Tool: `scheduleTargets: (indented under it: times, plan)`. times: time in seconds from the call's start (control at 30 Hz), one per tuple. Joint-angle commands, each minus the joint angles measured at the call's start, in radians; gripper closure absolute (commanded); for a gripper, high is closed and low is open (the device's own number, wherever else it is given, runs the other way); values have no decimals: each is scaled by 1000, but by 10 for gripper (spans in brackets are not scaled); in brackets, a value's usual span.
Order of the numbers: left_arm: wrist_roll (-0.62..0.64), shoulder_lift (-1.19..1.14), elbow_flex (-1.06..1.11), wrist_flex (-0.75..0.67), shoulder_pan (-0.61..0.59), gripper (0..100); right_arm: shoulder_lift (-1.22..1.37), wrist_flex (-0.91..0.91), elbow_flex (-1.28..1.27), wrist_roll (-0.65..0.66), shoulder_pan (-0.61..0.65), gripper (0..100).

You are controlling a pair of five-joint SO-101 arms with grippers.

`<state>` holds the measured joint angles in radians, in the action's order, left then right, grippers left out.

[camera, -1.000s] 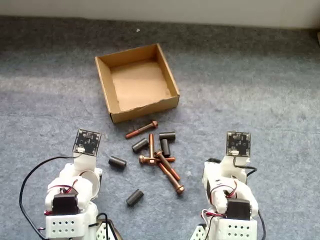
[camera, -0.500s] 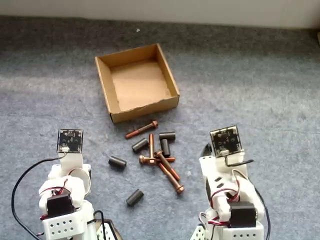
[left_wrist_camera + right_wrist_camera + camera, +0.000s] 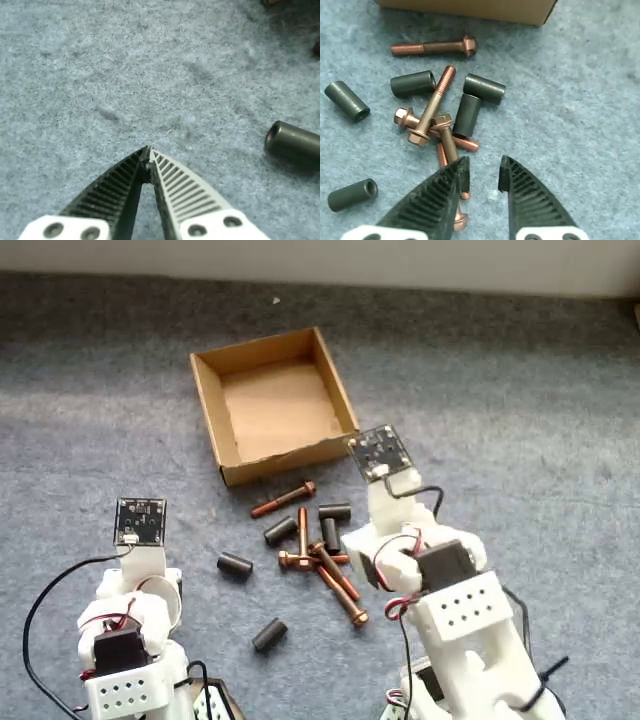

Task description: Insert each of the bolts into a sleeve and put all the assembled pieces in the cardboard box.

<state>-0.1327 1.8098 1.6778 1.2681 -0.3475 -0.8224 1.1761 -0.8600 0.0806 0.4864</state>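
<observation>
I hold the right end effector (image 3: 482, 167) part-open and empty over the bolts (image 3: 434, 107), ready to pick; the left end effector (image 3: 148, 152) is closed and empty.

A grey carpet (image 3: 540, 410) with a short, fuzzy, mottled nap covers the whole work surface in the high view, reaching from the bottom edge of the frame almost to the top. Along the top edge runs a pale strip (image 3: 400, 260), and the carpet just below it looks darker than the rest. A small white speck (image 3: 275, 301) lies on the carpet in the upper middle of the frame, left of centre. The left wrist view shows faint dents in the nap.
</observation>
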Motion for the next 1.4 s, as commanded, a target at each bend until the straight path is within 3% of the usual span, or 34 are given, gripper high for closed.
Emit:
scheduleTargets:
  times: [0.0, 0.3, 0.57, 0.9, 1.37]
  plan:
    - [-9, 8, 12, -20, -13, 989, 163, 1, 131, -61, 74, 893]
    - [-9, 8, 13, -20, -13, 989, 558, -134, 274, -95, 137, 893]
    - [-9, 8, 13, -21, -13, 989, 739, -160, 331, -94, 134, 893]
    - [-9, 8, 13, -21, -13, 991, 851, -160, 417, -91, 51, 893]
    - [-9, 8, 13, -21, -13, 993, 791, -157, 414, -29, 16, 890]
